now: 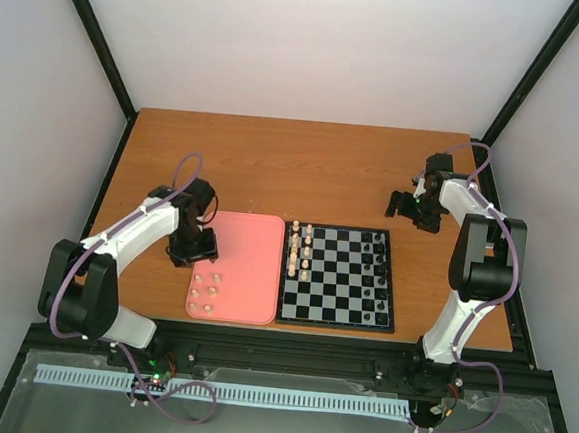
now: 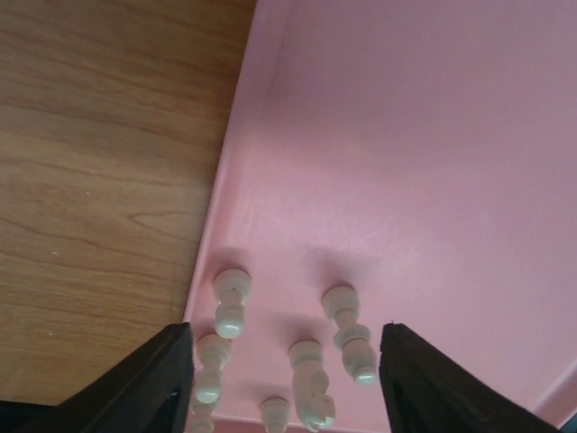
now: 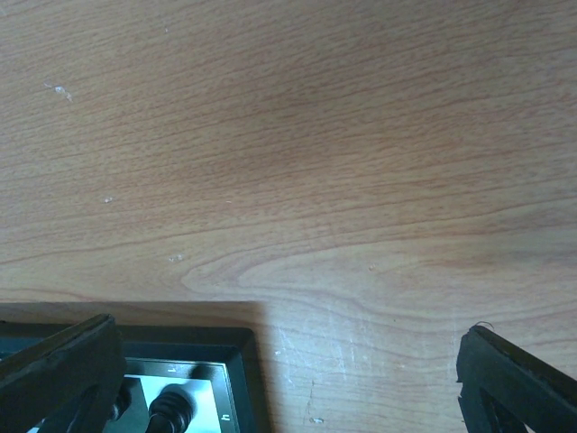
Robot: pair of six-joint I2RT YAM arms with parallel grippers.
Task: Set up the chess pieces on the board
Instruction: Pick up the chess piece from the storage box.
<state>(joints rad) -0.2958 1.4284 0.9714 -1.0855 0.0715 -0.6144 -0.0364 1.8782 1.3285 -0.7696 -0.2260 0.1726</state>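
Your cream-white chess pieces [image 1: 301,250] are split between two places. Some stand upright on the board [image 1: 335,310], in its two files on the left-arm side and mostly in the half far from the arm bases. The others sit in the salmon-pink tray [image 1: 247,243] whose long side lies against that same edge of the board. The tray pieces are bunched in the tray corner farthest from the board, on the near side. In the left wrist view their long axes run roughly parallel, wide bases away from the camera and heads toward it. You cannot tell from that view whether they stand or lie flat. The board lies flat and square to the table [image 1: 273,165], with the black pieces [image 1: 374,268] in the two files on its opposite side. The left gripper [image 2: 284,361] hangs over the tray pieces on the side away from the board, its jaws well apart and gripping nothing. The right gripper [image 1: 415,208] sits just beyond the board's far corner on the right-arm side, spread fully wide and empty over bare wood. The table is brown wood grain, enclosed by plain white walls [image 1: 313,48] and black frame posts [image 1: 93,31].
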